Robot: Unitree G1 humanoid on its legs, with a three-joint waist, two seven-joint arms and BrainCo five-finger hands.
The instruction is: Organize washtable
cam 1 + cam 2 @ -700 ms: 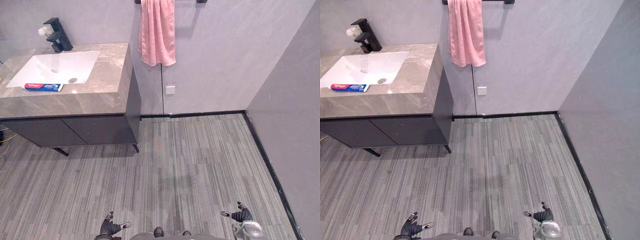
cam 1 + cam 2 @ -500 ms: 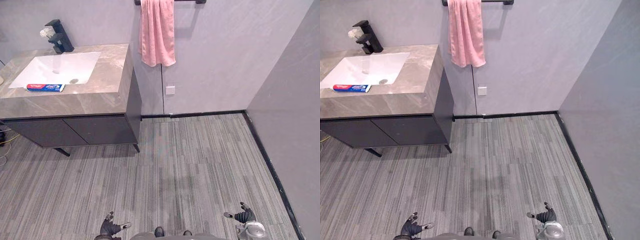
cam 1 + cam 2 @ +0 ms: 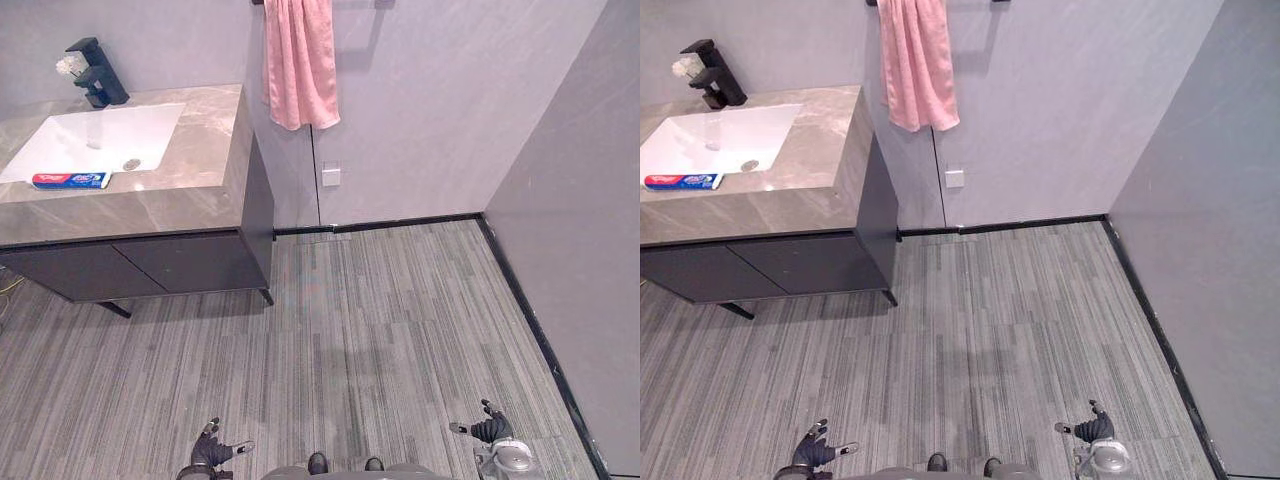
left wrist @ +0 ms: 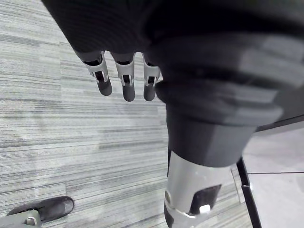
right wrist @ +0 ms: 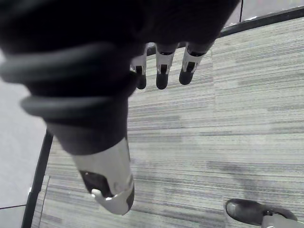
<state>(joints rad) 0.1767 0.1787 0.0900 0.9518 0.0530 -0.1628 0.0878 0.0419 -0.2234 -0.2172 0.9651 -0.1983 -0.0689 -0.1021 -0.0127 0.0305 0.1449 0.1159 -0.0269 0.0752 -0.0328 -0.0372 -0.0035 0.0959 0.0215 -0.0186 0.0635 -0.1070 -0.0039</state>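
Washtable top (image 3: pixel 190 195): veined stone, polished. Basin (image 3: pixel 110 130): glossy white. Faucet (image 3: pixel 92 72): matt black. Towel (image 3: pixel 298 60): soft pink cloth. Cabinet fronts (image 3: pixel 150 262): dark matt. Floor (image 3: pixel 380 320): grey, streaked, matt.

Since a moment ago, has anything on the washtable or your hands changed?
Nothing moved; only the camera shifted slightly. The toothpaste still lies on the counter beside the basin, the towel hangs on the wall, and the left hand and right hand hang low, open and empty.
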